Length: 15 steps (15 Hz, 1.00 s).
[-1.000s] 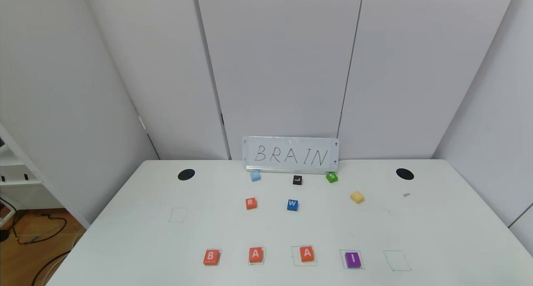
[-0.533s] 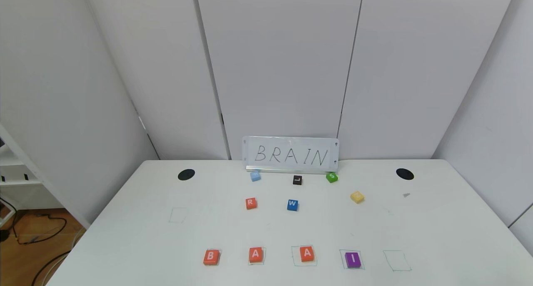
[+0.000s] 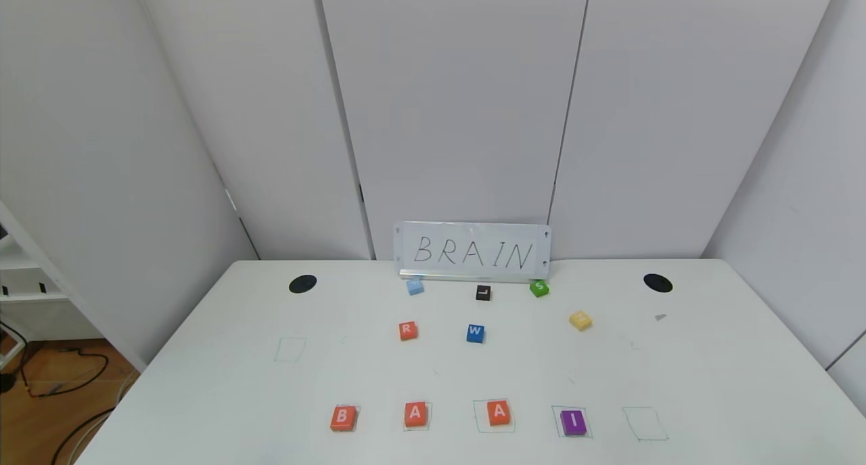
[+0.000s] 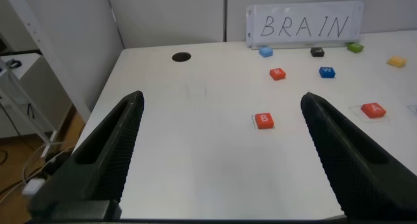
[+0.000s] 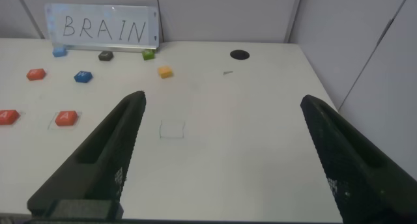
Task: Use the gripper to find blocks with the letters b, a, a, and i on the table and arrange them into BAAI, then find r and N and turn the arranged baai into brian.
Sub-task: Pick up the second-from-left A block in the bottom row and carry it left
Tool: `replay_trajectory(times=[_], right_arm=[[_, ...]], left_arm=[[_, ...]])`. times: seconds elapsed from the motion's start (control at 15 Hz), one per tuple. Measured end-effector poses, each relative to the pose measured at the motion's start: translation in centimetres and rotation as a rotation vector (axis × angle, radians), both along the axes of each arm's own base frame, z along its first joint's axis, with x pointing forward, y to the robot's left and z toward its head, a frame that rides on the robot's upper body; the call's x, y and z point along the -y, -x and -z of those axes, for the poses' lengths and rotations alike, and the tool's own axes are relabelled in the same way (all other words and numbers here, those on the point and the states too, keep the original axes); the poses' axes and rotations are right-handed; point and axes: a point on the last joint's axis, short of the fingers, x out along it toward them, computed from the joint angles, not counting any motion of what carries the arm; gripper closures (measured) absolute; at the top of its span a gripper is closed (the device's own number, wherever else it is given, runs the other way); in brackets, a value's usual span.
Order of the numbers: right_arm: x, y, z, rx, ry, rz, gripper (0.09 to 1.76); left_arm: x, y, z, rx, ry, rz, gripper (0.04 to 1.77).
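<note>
Four blocks point(image 3: 459, 416) are set in a row along the near edge of the table point(image 3: 203, 384), reading B, A, A, I from left to right, each placed on or at a drawn outline. To the right of the I, a further outline point(image 3: 645, 424) is left unfilled; another outline point(image 3: 290, 349) is drawn well off to the left, farther back. Behind the row, the R block point(image 3: 407, 330) is placed left of the W block point(image 3: 475, 333), with the N block point(image 3: 580, 320) to their right. Farther back, three more blocks point(image 3: 482, 292) are lined up just before a sign point(image 3: 472, 251) propped at the table's far edge, flanked by two round holes point(image 3: 302, 283).
</note>
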Motion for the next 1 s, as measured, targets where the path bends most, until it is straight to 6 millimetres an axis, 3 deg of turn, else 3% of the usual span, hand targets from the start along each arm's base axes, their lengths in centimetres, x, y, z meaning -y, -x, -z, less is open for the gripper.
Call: replay_trajectory(times=[0.27,0.47,0.8,1.0], right_arm=[[0.0,0.0,-4.0,0.005,0.005,-0.003,0.14],[0.0,-1.1,-7.6,-0.023,0.007,-0.008,0.14],[-0.1,-5.1,-12.6,-0.110,0.025,-0.020,0.14],[-0.2,-7.9,-14.5,-0.167,0.034,-0.051,0.14]], left_arm=[[0.1,0.3,-4.5,0.058,-0.005,0.033,0.09],[-0.1,-0.3,-8.4,0.064,-0.001,0.067,0.09],[0.1,-3.3,-12.9,0.002,0.004,0.106,0.09],[0.3,-5.8,-15.2,-0.043,0.006,0.105,0.09]])
